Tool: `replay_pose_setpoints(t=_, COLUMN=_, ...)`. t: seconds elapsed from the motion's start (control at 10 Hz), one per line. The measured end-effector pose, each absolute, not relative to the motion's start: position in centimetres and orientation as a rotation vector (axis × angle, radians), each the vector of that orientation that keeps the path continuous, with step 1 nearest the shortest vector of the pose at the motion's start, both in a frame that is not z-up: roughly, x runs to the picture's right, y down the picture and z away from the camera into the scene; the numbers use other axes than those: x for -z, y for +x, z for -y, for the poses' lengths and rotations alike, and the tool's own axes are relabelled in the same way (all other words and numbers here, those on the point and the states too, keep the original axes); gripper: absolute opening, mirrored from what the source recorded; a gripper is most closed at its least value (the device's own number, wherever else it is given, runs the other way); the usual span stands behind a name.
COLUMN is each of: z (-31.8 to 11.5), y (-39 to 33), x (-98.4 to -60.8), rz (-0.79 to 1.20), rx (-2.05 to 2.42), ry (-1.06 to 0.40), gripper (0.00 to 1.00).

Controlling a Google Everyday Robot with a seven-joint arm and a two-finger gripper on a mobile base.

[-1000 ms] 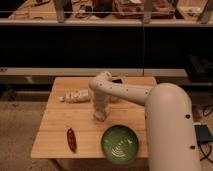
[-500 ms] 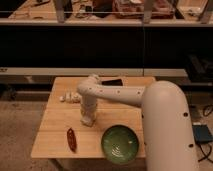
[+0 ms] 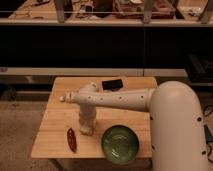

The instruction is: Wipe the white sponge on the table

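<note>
My gripper [image 3: 86, 129] points straight down at the left-centre of the light wooden table [image 3: 55, 130]. Its lower end rests on the tabletop. A small off-white block, the white sponge [image 3: 86, 132], shows at the gripper's tip, pressed against the wood, and the gripper is shut on it. Most of the sponge is hidden by the gripper. The white arm reaches in from the right, across the middle of the table.
A green plate [image 3: 120, 144] sits at the front, just right of the gripper. A dark red object [image 3: 71, 139] lies to its left near the front edge. A black rectangular object [image 3: 112, 84] lies at the back. A white lumpy packet [image 3: 63, 98] pokes out behind the arm.
The gripper has slid left and toward the front edge across the tabletop, keeping its tip down on the wood. The other objects have stayed put.
</note>
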State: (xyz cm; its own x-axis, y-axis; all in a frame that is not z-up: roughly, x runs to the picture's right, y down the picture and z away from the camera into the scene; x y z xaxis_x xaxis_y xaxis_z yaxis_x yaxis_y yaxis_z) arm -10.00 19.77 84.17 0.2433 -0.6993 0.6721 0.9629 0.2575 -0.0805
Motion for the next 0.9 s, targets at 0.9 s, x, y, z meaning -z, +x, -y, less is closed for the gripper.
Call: replay_pose_setpoints(t=0.9, z=-14.5, y=-0.6, x=-88.5, rz=0.394, rx=1.022, ry=-0.550, gripper=0.38)
